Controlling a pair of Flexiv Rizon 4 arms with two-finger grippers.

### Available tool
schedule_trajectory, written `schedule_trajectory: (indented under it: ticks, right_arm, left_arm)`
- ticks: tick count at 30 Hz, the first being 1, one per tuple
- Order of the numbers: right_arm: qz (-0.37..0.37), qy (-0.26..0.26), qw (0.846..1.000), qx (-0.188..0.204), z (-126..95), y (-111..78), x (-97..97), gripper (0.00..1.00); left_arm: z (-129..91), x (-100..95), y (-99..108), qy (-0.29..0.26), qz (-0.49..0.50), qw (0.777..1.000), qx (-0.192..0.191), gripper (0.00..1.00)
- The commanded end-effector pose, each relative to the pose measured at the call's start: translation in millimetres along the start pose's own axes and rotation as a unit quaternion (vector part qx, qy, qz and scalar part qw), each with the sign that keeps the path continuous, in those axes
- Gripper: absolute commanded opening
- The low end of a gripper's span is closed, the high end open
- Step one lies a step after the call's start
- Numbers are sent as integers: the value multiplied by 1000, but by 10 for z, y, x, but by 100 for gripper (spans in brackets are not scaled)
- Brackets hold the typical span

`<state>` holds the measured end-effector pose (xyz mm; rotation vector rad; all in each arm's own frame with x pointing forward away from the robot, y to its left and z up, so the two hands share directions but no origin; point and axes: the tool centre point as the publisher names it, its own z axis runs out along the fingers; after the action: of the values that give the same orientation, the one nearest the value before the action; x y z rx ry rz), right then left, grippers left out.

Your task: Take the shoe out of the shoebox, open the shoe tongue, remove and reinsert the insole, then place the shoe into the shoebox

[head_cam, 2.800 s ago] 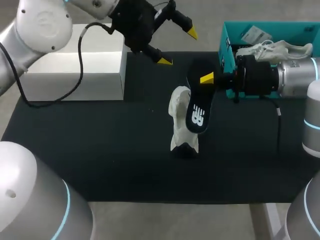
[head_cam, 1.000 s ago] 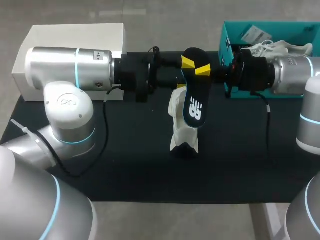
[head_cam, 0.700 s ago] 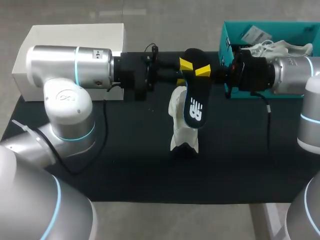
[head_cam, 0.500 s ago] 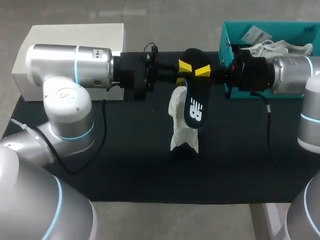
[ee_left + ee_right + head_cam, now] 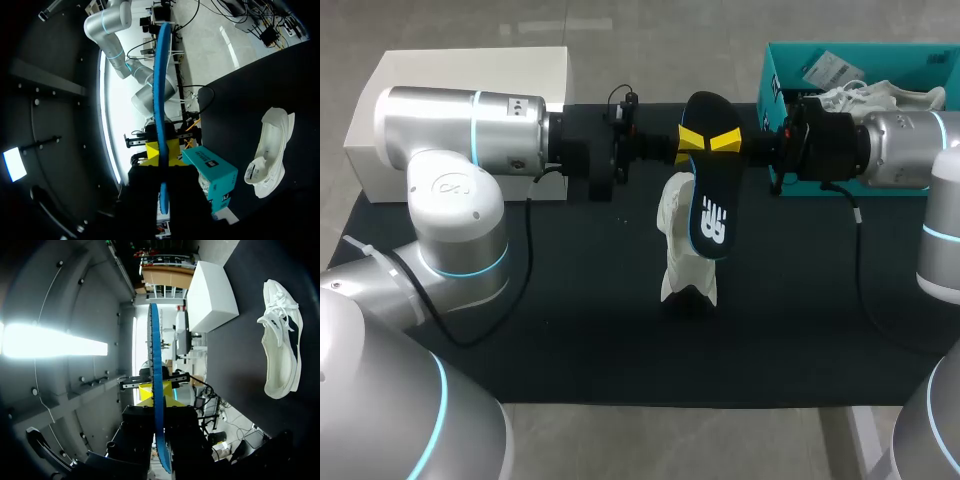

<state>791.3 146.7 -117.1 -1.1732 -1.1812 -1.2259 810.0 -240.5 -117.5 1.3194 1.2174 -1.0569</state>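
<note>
A black insole (image 5: 710,200) with a blue rim hangs in the air, its lower end over the white shoe (image 5: 682,255) standing on the black mat. My left gripper (image 5: 692,138) comes in from the left and is shut on the insole's top end. My right gripper (image 5: 725,143) holds the same end from the right side. In the left wrist view the insole (image 5: 160,100) runs edge-on between my own dark fingers, with the shoe (image 5: 270,150) off to the side. The right wrist view shows the insole (image 5: 156,380) edge-on too, and the shoe (image 5: 282,350) lying beyond.
The teal shoebox (image 5: 770,90) stands at the back right with another white shoe (image 5: 870,100) inside. A white box (image 5: 470,70) sits at the back left, behind my left arm. The black mat (image 5: 570,320) covers the table.
My left arm swung in from the back left to the insole's top end, and its fingers closed on it. The right gripper rose a little with the insole, and the shoe stayed put.
</note>
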Motion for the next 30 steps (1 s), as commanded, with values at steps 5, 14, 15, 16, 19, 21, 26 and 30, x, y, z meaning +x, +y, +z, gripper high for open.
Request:
schedule_trajectory:
  ticks: [5,14,15,16,19,21,26,30]
  right_arm:
    - [-11,-16,999,-32,-287,-39,-13,100]
    - [-20,-46,996,-70,-649,-50,12,100]
    - [-20,-46,996,-70,-649,-50,12,100]
    - [-20,-46,996,-70,-649,-50,12,100]
    - [-20,-46,996,-70,-649,-50,12,100]
    - [-20,-46,996,-70,-649,-50,12,100]
    - [-20,-46,996,-70,-649,-50,12,100]
    - [-21,-103,994,-39,-753,-98,-182,100]
  left_arm:
    - [-21,14,-4,7,-29,999,-11,0]
    - [-139,61,-22,31,-67,997,-18,0]
    - [-143,64,-20,33,-71,997,-22,0]
    - [-145,65,-19,33,-75,996,-25,0]
    - [-144,74,-19,38,-81,996,-29,0]
    - [-142,81,-22,41,-87,995,-33,0]
    - [-149,82,-57,50,-93,994,-31,0]
    - [-162,75,-67,50,-102,993,-31,0]
